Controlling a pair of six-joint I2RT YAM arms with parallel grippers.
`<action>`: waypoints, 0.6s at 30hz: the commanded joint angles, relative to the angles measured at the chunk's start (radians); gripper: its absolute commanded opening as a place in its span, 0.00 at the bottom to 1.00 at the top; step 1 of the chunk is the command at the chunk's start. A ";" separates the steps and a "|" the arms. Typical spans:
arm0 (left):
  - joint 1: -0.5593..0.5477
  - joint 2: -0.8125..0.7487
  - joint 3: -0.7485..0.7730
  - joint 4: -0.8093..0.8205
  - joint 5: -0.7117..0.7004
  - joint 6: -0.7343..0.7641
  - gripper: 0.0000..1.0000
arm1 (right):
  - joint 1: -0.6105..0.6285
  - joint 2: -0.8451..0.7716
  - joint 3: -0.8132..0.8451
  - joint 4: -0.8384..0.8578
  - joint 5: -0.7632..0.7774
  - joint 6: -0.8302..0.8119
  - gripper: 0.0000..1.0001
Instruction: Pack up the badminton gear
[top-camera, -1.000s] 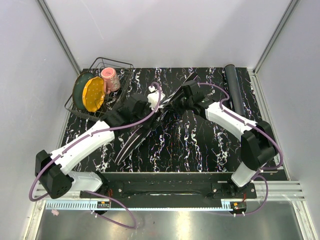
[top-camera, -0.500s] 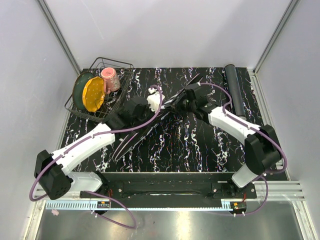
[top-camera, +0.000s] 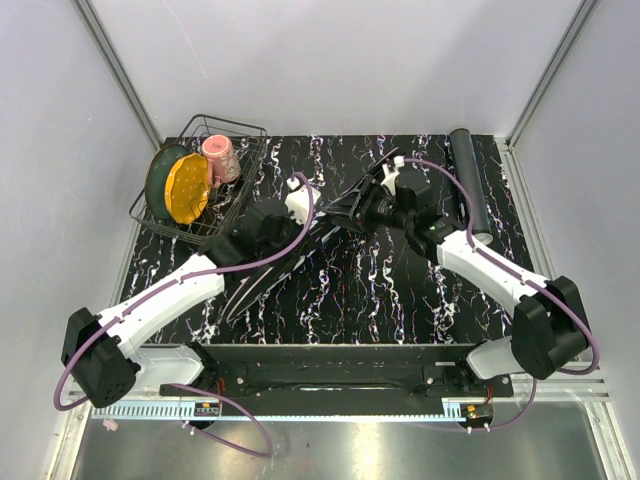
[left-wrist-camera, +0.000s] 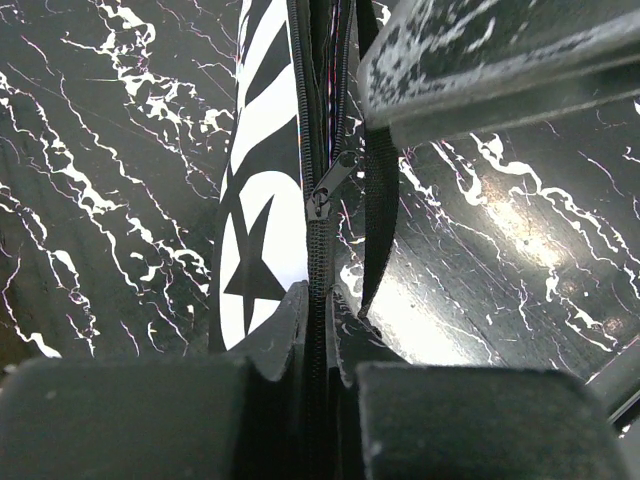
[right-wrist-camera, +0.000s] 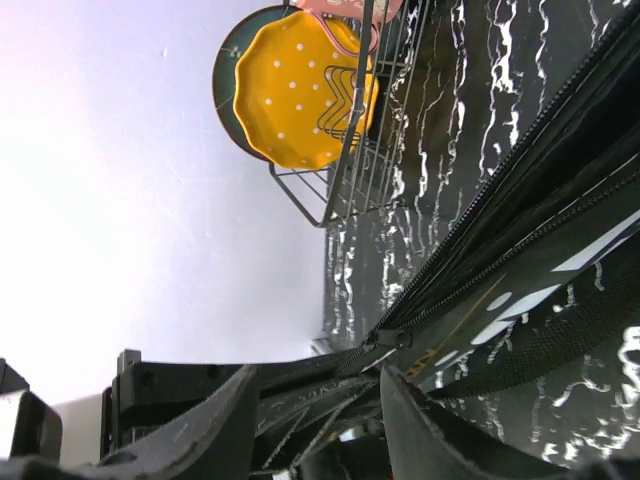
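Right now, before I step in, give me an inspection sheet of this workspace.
Surface: black marbled table.
Job's things: bag held on edge between the arms, zipper partly open; black tube lying far right; other gear, nothing seen.
Clutter: wire basket far left, holding yellow plate, green plate and pink cup.
Grippers: left tool shut on the bag's zipper edge; right tool open at the bag's zipper.
Cables: purple cables along both arms.
Surroundings: pale walls, metal frame posts.
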 joint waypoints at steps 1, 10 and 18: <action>0.005 -0.041 -0.005 0.094 0.001 -0.017 0.00 | -0.003 0.036 -0.060 0.168 -0.075 0.211 0.54; 0.008 -0.045 -0.005 0.094 0.014 -0.020 0.00 | -0.003 0.062 -0.070 0.187 -0.040 0.239 0.48; 0.007 -0.045 -0.008 0.094 0.010 -0.008 0.00 | -0.001 0.091 -0.063 0.198 -0.032 0.274 0.40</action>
